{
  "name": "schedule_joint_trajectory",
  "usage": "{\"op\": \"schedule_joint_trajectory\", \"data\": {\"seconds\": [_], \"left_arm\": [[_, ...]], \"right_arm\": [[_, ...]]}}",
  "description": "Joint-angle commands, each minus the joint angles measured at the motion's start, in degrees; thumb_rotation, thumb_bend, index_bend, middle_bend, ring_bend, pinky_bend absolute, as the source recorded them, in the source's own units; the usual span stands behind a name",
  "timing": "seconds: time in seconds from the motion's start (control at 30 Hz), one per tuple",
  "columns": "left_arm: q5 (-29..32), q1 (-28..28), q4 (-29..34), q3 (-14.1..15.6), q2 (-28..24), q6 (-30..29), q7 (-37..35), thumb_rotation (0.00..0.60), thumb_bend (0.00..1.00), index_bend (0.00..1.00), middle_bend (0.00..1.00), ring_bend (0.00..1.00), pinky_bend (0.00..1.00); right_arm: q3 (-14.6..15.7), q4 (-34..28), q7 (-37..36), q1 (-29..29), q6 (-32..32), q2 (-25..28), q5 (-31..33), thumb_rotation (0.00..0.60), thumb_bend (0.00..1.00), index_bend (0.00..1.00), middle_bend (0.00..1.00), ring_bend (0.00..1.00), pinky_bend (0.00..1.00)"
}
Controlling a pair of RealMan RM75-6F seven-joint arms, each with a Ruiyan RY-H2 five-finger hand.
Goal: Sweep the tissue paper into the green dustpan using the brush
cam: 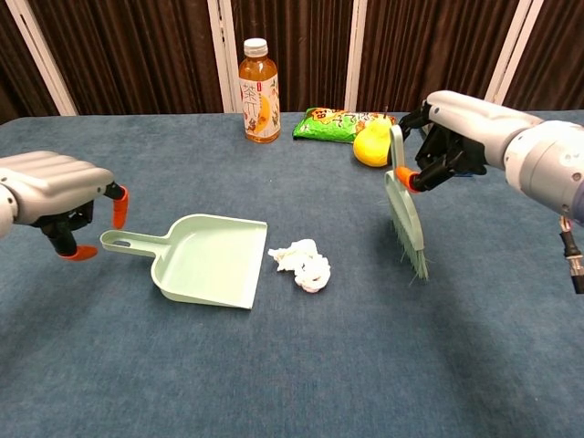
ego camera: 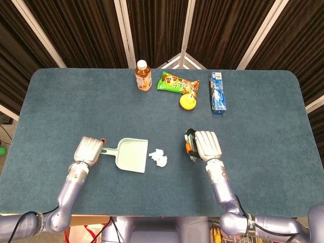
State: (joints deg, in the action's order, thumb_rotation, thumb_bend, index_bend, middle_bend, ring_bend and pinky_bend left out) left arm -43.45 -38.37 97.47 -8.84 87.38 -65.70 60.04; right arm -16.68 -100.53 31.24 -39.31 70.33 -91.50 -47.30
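Chest view: right robot hand holds the brush upright, well right of the tissue paper, which lies beside the green dustpan. Left robot hand, fingers apart and holding nothing, nears the handle; likely grasping comes next.

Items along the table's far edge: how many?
4: tea bottle furthest left, then green snack bag, yellow fruit-like object just in front of it, and blue box furthest right. None seem hidden.
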Motion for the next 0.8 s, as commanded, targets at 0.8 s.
{"op": "schedule_joint_trajectory", "data": {"seconds": [0.8], "left_arm": [[3.02,-3.97,-1.89,1.21,8.05,-4.28,-1.54,0.600,0.53,0.66,0.98,0.96,0.97]], "right_arm": [[0.55,-1.11,0.72,-0.73,0.61,-0.21,0.09,0.600,0.51,0.79,0.88,0.87,0.90]]}}
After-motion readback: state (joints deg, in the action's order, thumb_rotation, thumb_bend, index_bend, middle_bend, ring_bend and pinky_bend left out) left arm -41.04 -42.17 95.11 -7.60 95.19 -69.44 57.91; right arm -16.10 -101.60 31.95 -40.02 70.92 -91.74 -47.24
